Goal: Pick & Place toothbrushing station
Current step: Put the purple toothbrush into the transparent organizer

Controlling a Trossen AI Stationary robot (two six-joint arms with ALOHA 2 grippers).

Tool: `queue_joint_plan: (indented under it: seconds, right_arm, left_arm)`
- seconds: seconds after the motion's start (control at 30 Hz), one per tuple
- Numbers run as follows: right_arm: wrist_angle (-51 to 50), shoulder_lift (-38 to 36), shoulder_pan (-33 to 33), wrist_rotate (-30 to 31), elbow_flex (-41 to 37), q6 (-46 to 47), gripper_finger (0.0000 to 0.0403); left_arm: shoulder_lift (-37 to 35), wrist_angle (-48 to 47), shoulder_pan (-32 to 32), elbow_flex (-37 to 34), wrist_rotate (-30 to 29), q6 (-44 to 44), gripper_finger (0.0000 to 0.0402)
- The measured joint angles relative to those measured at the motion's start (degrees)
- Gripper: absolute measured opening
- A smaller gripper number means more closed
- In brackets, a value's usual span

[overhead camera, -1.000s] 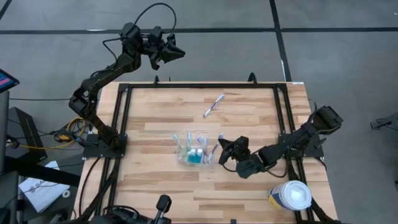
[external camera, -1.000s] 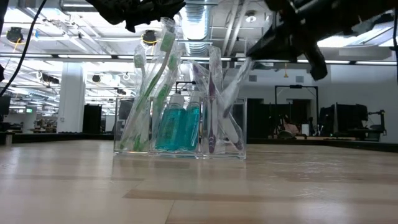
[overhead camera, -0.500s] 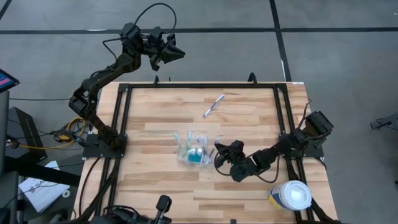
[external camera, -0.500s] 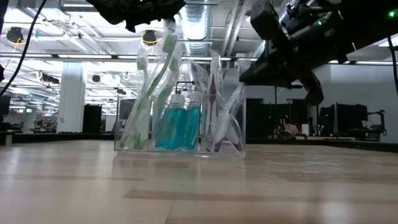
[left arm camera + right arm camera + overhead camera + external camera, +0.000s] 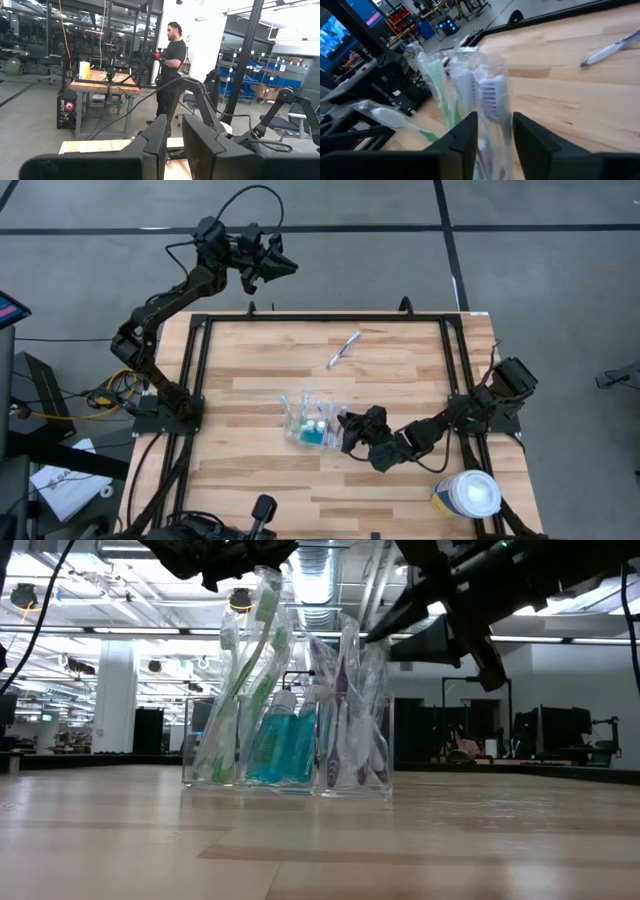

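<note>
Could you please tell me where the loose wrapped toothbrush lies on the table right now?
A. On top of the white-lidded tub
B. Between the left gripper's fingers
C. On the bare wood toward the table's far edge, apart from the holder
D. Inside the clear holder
C: in the high view the loose toothbrush lies alone on the wood, well apart from the toothbrushing station and the right gripper beside it.

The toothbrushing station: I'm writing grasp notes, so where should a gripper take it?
Judging by its pose, the toothbrushing station is best pinched at its upright clear end wall, from the side where the right gripper sits, since wrapped toothbrushes crowd its open top.
</note>
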Motion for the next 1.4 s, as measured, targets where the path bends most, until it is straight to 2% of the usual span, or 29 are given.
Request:
queue_joint_plan:
  seconds: [0.2,0.43,0.7,0.87,0.97,1.07,1.23,1.33,1.4]
  right_arm:
    - [1.72,0.0,-0.06,-2.63,0.0,0.15,0.0154]
    - [2.29,-0.37,2.01,-11.7,0.0,3.57,0.0192]
    - [-3.02,-0.37,5.88,-14.36,0.0,13.37,0.0212]
    - [0.26,-0.37,7.21,-11.13,-0.04,16.22,0.0207]
    - [9.62,-0.59,6.08,-5.9,-0.04,9.16,0.0201]
    - [15.96,-3.39,3.64,-5.21,-0.04,-1.39,0.0195]
    - [15.76,-12.27,-2.41,-7.41,-0.04,-15.78,0.0184]
    - [15.97,-18.22,-8.38,-11.16,-0.02,-23.98,0.0178]
    - [15.96,-21.43,-13.54,-16.47,-0.02,-27.22,0.0174]
  left_arm:
    - [0.0,0.0,-0.31,0.0,0.0,-0.07,0.0053]
    - [0.01,-0.03,-0.31,0.0,0.9,-0.28,0.0053]
    - [0.01,-0.46,-0.31,0.0,1.07,-0.44,0.0053]
    - [0.02,-0.6,-1.17,0.0,1.13,-2.1,0.0053]
    - [0.02,-0.73,-2.52,0.0,1.4,-2.86,0.0053]
    - [0.02,-1.22,-4.09,0.0,0.92,-3.02,0.0053]
    - [0.02,-4.88,-6.18,0.02,-2.19,-1.55,0.0053]
    - [0.01,-14.45,-6.81,0.04,-4.7,3.82,0.0053]
    - [0.02,-24.25,-7.09,0.04,-8.63,10.11,0.0055]
